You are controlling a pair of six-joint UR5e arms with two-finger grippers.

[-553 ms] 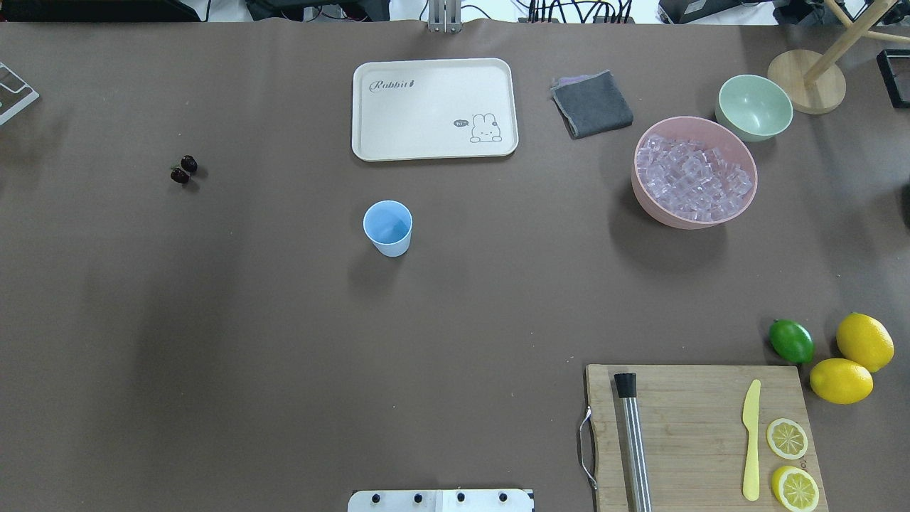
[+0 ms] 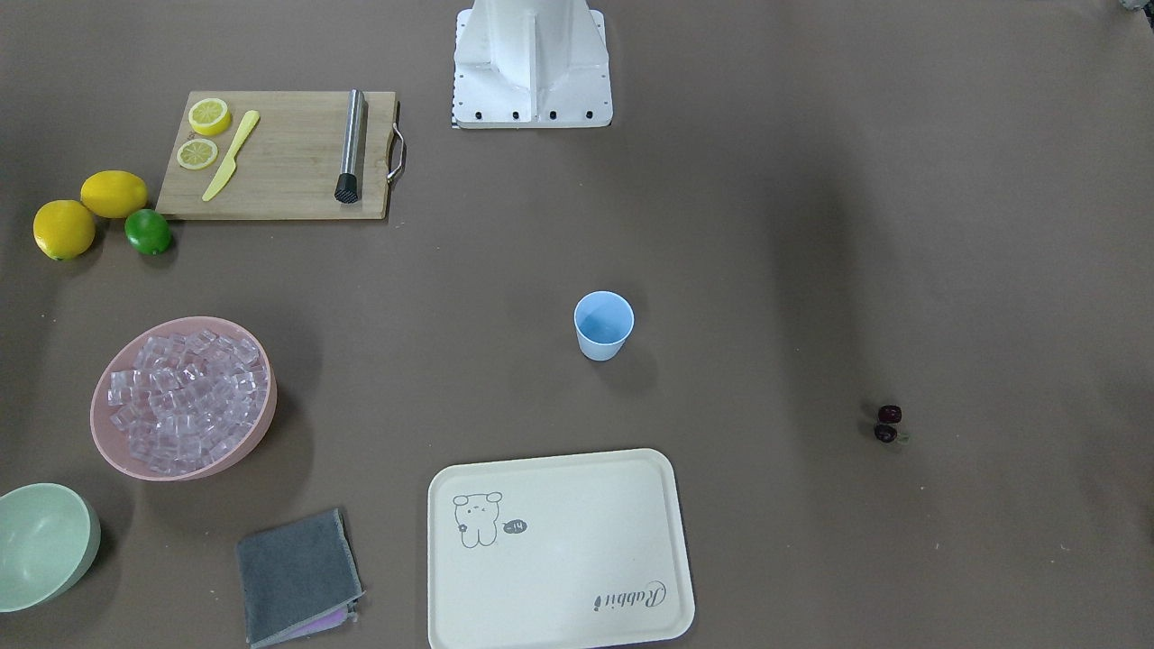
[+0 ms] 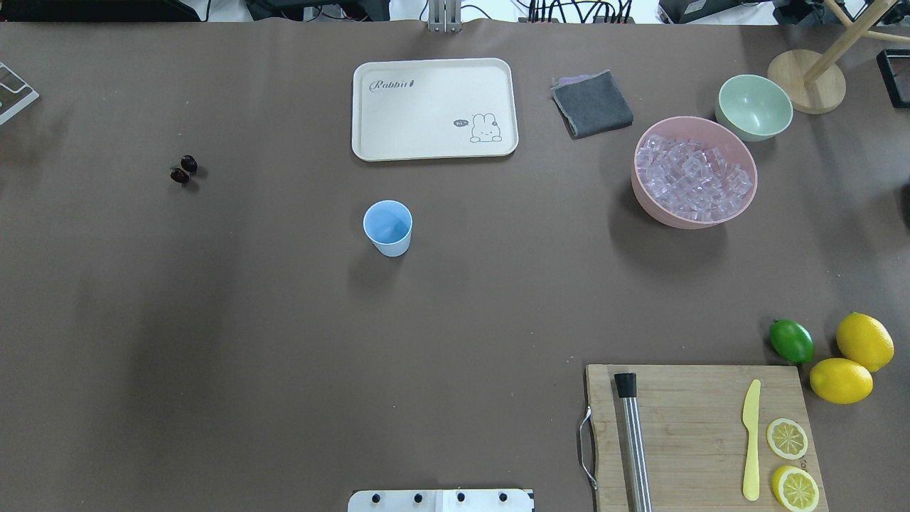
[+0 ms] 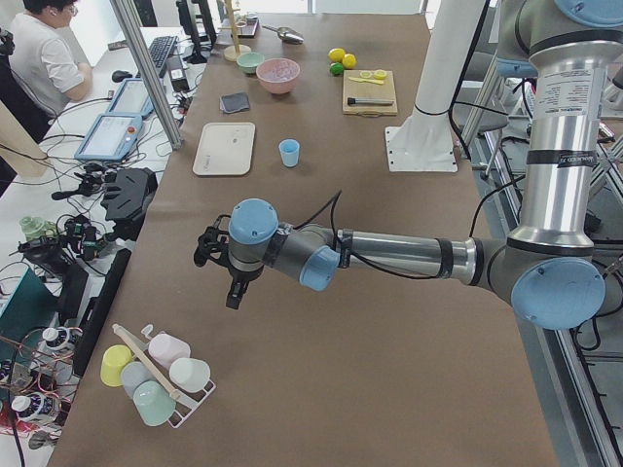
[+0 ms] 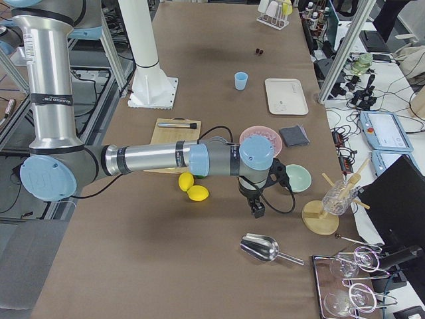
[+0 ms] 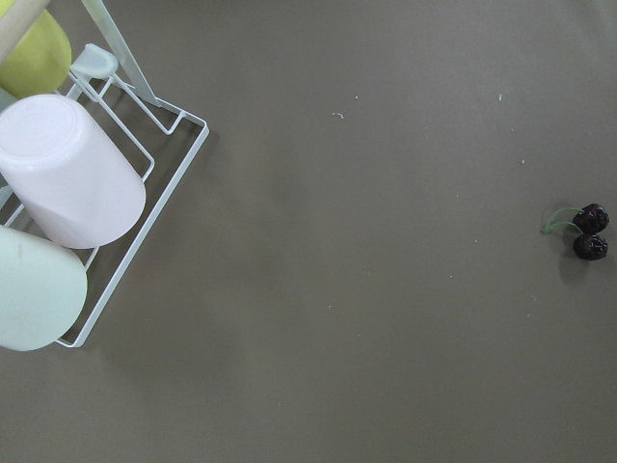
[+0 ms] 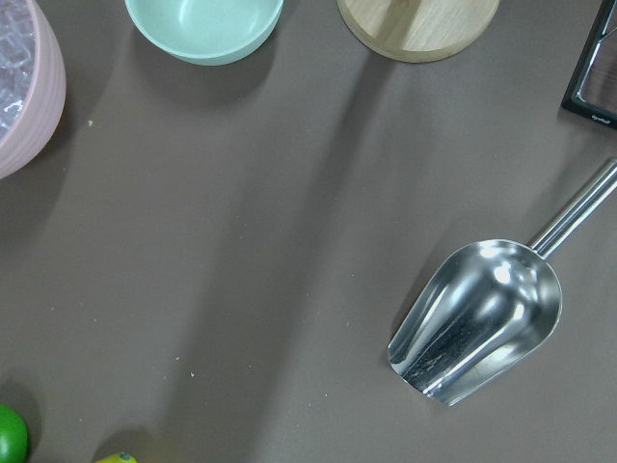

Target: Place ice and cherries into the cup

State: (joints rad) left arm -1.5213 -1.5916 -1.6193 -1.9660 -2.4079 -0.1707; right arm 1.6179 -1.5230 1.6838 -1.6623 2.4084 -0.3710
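Nothing was in the cup (image 3: 387, 226) yet. It stood alone mid-table, upright, with the tray just beyond it. The cherries (image 3: 183, 169) lay well off on my left side and the ice (image 3: 693, 178) was heaped in the pink bowl (image 3: 648, 203) far on my right.

Here's where I judged it could go sour. The cherries were a tiny glossy pair on a thin stem, so a pinch landing off-centre could squirt them away across the table (image 3: 498, 320). That cup looked light and tapered, and a nudge on its rim from either side would likely tip it. The metal scoop (image 7: 477, 318) lay flat on the brown cover below my right wrist, handle low to the surface, so a shallow grab could skid it. A heaped load tipped at that small mouth would probably scatter cubes.

Now the hands. My left gripper (image 4: 232, 300) hung above bare table, pointing down, near the rack (image 6: 145, 193) of upturned cups, with the cherries at the far edge of its wrist view. It touched nothing. My right gripper (image 5: 257, 211) hung near the bowls and beside the lemons, touching nothing either. How wide either stood, I couldn't tell: only the side views showed them.
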